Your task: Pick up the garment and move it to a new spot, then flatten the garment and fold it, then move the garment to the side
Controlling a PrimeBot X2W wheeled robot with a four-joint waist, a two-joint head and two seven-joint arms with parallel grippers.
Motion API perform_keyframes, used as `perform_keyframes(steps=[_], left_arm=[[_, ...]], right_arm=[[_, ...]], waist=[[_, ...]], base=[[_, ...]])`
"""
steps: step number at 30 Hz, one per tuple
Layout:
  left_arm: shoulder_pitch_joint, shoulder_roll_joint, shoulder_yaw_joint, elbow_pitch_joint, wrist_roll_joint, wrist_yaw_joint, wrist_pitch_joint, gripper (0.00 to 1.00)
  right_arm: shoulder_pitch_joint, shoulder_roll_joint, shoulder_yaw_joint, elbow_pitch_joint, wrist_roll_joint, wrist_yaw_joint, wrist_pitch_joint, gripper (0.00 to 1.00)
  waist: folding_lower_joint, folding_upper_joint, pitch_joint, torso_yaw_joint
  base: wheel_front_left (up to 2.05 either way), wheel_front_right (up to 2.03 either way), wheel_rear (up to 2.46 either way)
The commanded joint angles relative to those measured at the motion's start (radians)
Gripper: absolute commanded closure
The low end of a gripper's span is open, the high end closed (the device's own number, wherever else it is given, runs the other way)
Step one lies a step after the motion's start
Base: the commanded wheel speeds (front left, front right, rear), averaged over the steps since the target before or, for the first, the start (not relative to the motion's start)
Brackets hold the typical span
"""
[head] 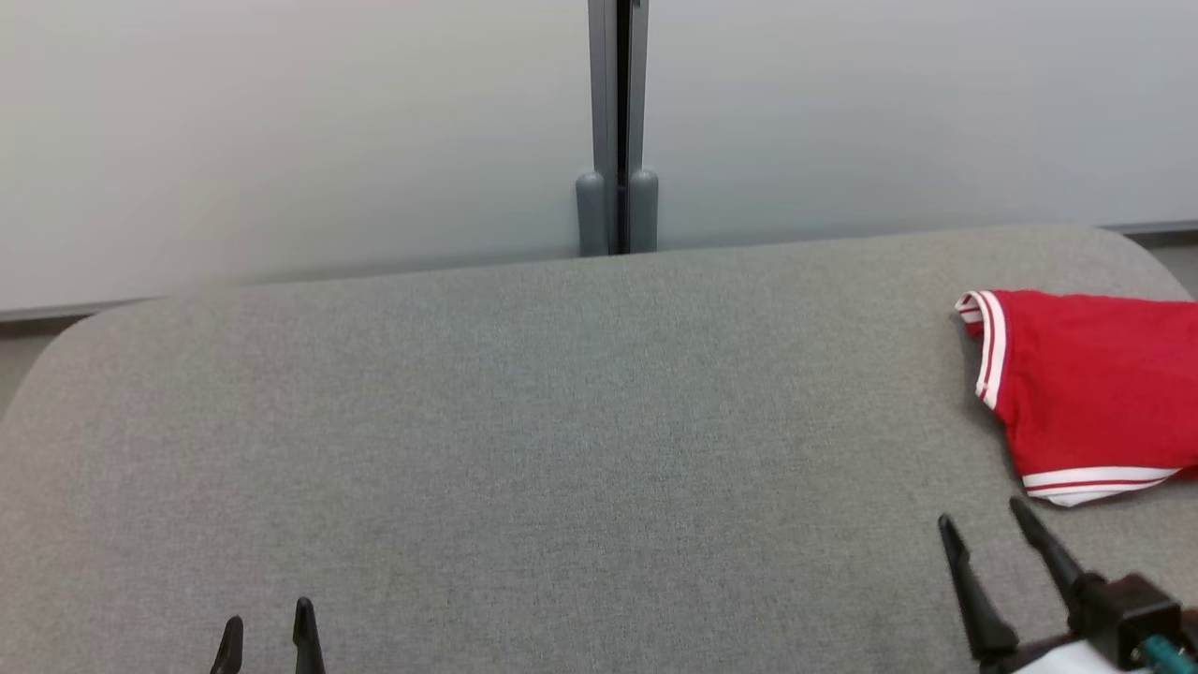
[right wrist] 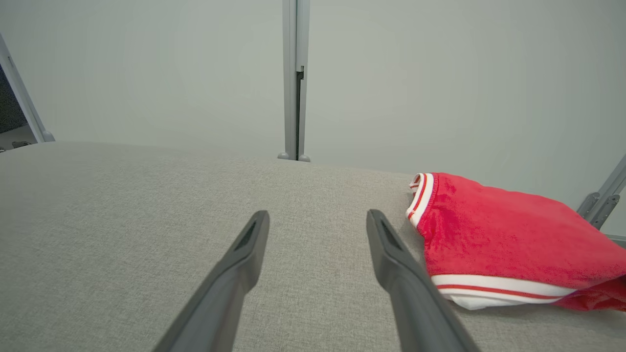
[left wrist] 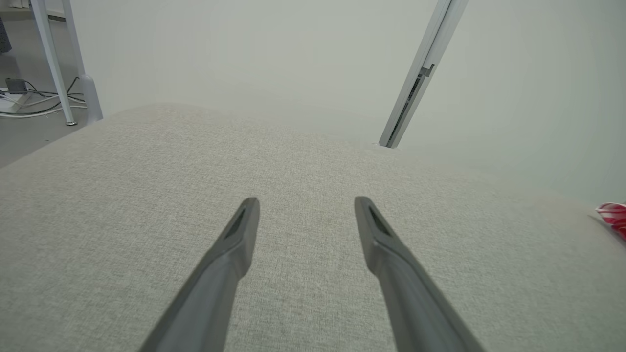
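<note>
The garment [head: 1090, 393] is red with white and red striped trim, folded into a compact shape at the right edge of the grey fabric table [head: 524, 440]. In the right wrist view the garment [right wrist: 499, 239] lies just right of my right gripper [right wrist: 317, 218], which is open and holds nothing. From the head, the right gripper [head: 983, 517] stands at the lower right, just in front of the garment and apart from it. My left gripper [head: 267, 620] peeks in at the lower left, open and empty; its wrist view shows the left gripper [left wrist: 305, 204] over bare cloth, with a corner of the garment [left wrist: 614, 217] at the far right.
Pale partition panels with a grey post [head: 617, 131] stand behind the table's far edge. A white frame leg and cables [left wrist: 44, 98] sit on the floor beyond the table's left corner. A metal bracket [right wrist: 599, 205] shows behind the garment.
</note>
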Motion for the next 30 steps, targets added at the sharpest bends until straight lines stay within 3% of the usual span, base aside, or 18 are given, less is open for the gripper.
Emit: perform_keyframes(steps=[1,8,15,16,20,30], left_arm=[[0.013,0.004,0.006,-0.007,0.002,0.001,0.000,0.00],[0.052,0.003,0.024,-0.008,0.009,-0.012,0.001,0.00],[0.060,0.004,0.007,-0.009,0.013,-0.026,0.000,0.00],[0.055,-0.001,0.006,-0.004,0.005,-0.024,0.000,1.00],[0.055,-0.012,0.004,0.032,0.000,-0.024,0.002,1.00],[-0.002,-0.010,0.020,0.040,-0.169,-0.042,0.054,1.00]], right_arm=[[0.020,0.008,-0.006,-0.001,-0.017,0.000,-0.007,0.00],[0.105,0.093,-0.055,-0.050,-0.069,0.000,-0.010,0.00],[0.127,0.115,-0.071,-0.058,-0.096,0.000,-0.010,0.00],[0.118,0.117,-0.066,-0.052,-0.094,0.000,-0.003,1.00],[0.131,0.128,-0.059,-0.017,-0.091,0.000,0.002,1.00],[0.093,0.131,-0.079,-0.014,0.118,0.000,0.053,1.00]], waist=[[0.0000,0.0000,-0.028,0.009],[0.0000,0.0000,-0.058,0.021],[0.0000,0.0000,-0.066,0.029],[0.0000,0.0000,-0.066,0.029],[0.0000,0.0000,-0.066,0.029],[0.0000,0.0000,-0.059,0.030]], base=[[0.00,0.00,0.00],[0.00,0.00,0.00],[0.00,0.00,0.00],[0.00,0.00,0.00],[0.00,0.00,0.00],[0.00,0.00,0.00]])
